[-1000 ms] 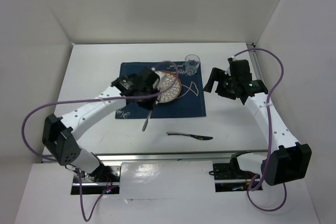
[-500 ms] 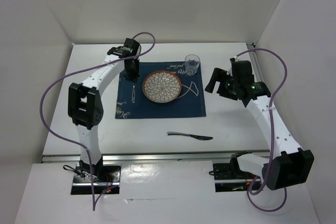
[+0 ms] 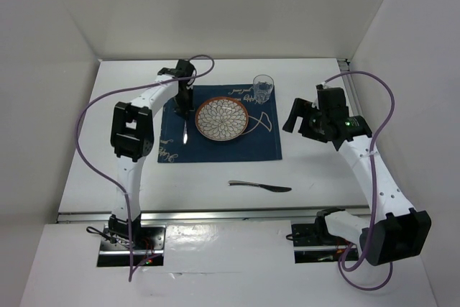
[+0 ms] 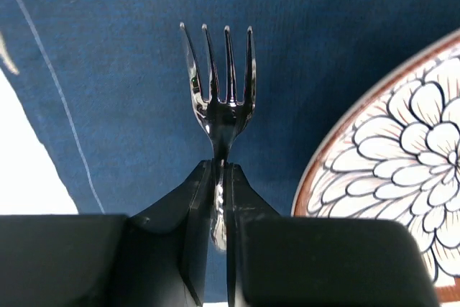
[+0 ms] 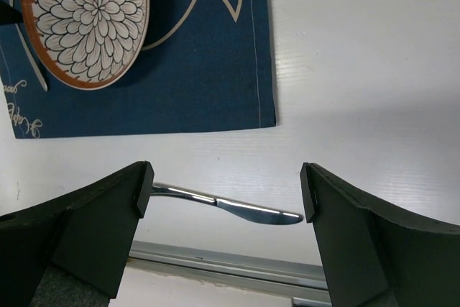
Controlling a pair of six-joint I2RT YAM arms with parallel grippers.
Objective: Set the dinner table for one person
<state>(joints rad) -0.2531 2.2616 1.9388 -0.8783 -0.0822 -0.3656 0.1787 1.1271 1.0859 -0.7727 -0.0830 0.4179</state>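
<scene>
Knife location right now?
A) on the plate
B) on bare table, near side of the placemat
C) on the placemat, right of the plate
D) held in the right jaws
B: the knife lies flat on the white table, on the near side of the placemat and not touching it.

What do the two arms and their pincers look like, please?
The left arm and right arm have white links and black joint housings, each trailed by a looping purple cable. The left pincer and right pincer have matte black, wedge-shaped fingers. A green light glows by the right wrist.
</scene>
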